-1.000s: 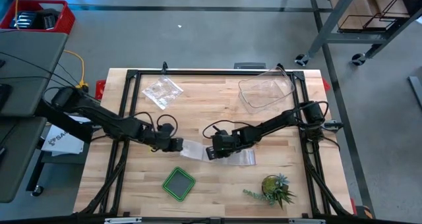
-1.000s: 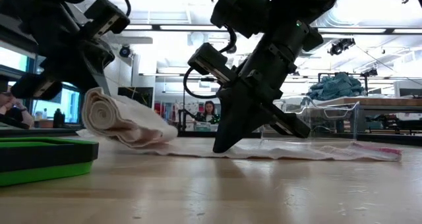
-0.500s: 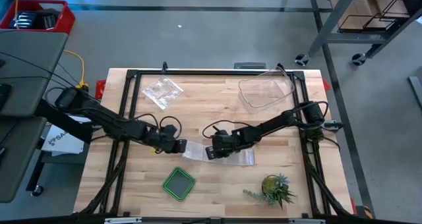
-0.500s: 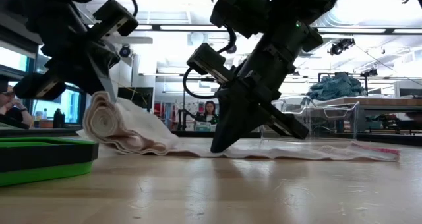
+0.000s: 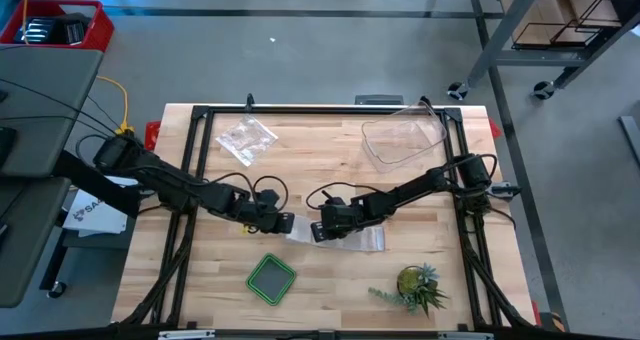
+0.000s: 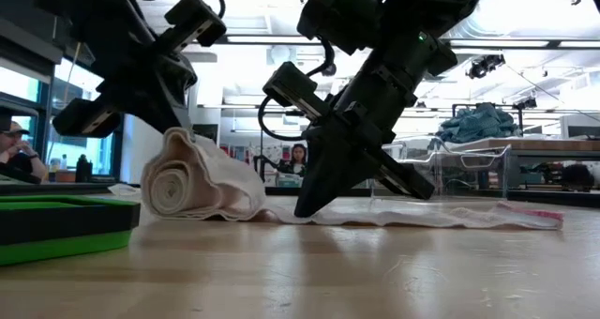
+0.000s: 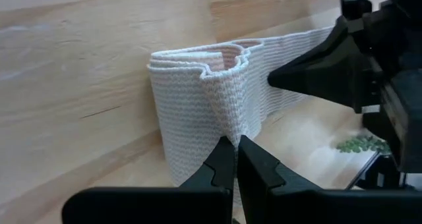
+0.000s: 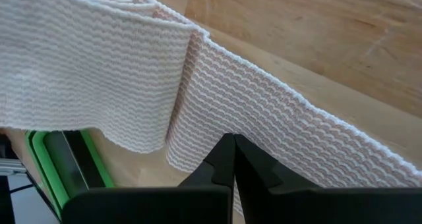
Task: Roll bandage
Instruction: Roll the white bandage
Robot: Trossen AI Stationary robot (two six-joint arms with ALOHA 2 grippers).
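The bandage (image 6: pixel 202 183) lies mid-desk (image 5: pixel 330 280), part rolled. Its rolled left end is pinched by the closed left pincer (image 6: pixel 178 122) for turning; the flat tail is pinned by the closed right pincer (image 6: pixel 305 206), so tension is kept.

Grey concrete floor (image 5: pixel 300 60) surrounds the wooden table (image 5: pixel 330 280) — a metal shelving rack (image 5: pixel 560 20) stands nearby; bright ceiling lights (image 6: pixel 253 39) glow overhead.

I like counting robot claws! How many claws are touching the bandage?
2. The left claw pushes the bandage's rolled end; the right claw presses the flat strip beside the roll.
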